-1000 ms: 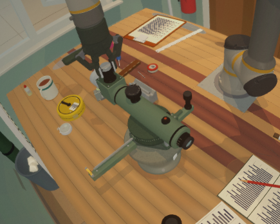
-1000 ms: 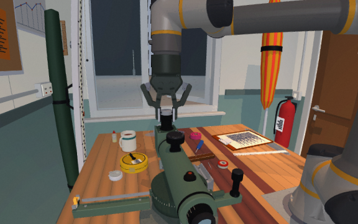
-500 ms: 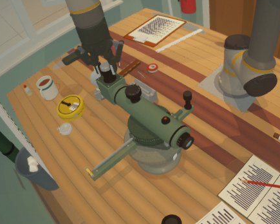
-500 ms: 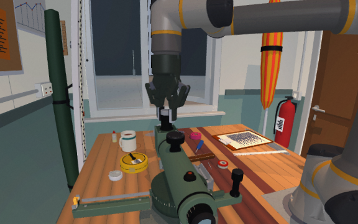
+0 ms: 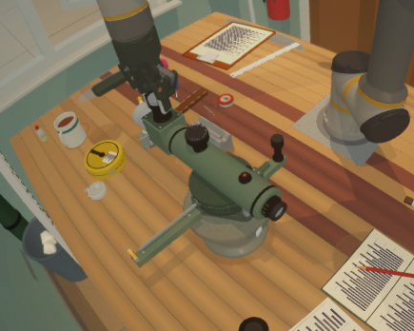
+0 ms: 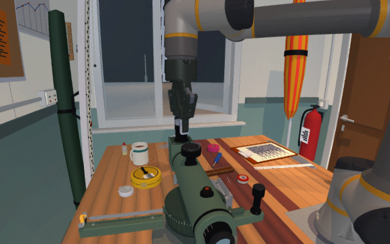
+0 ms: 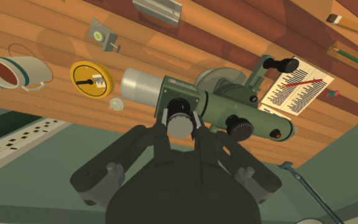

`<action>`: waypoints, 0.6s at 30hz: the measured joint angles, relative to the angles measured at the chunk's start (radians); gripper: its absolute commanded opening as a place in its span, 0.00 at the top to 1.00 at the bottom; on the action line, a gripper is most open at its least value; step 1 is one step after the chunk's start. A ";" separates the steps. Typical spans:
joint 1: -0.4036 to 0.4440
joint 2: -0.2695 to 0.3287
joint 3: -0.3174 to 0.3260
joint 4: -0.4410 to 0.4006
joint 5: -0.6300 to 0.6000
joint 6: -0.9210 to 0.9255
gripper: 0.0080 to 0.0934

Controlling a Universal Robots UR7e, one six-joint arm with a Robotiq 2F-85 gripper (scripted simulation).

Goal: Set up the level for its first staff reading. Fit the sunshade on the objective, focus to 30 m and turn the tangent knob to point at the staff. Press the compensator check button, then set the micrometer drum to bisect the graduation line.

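Note:
On the wooden bench the green level (image 5: pixel 219 172) (image 6: pixel 195 189) (image 7: pixel 228 105) stands on its round base, its grey sunshade (image 7: pixel 141 87) fitted on the objective end toward the window. I grip the micrometer drum (image 5: pixel 161 112) (image 6: pixel 181 134) (image 7: pixel 179 119), which sticks up from the square block at that end, with my gripper (image 5: pixel 159 105) (image 6: pixel 181 127) (image 7: pixel 180 124) closed around it from above. The black focus knob (image 5: pixel 197 136) (image 6: pixel 191 152) (image 7: pixel 239 127) sits in front of it on the barrel. The red compensator button (image 5: pixel 245 177) (image 6: pixel 207 192) and the upright tangent knob (image 5: pixel 277 146) (image 6: pixel 258 196) lie nearer the eyepiece.
A mug (image 5: pixel 70 128) (image 6: pixel 139 152), a yellow tape reel (image 5: pixel 104 159) (image 6: pixel 145 176) and a small cap (image 5: pixel 96 190) lie left of the level. A clipboard (image 5: pixel 231 43), a ruler and a red tape roll (image 5: pixel 225 101) lie behind. The arm's base (image 5: pixel 361 105) stands at right.

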 measured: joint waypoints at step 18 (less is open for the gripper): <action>0.000 0.000 0.000 0.000 0.000 0.258 1.00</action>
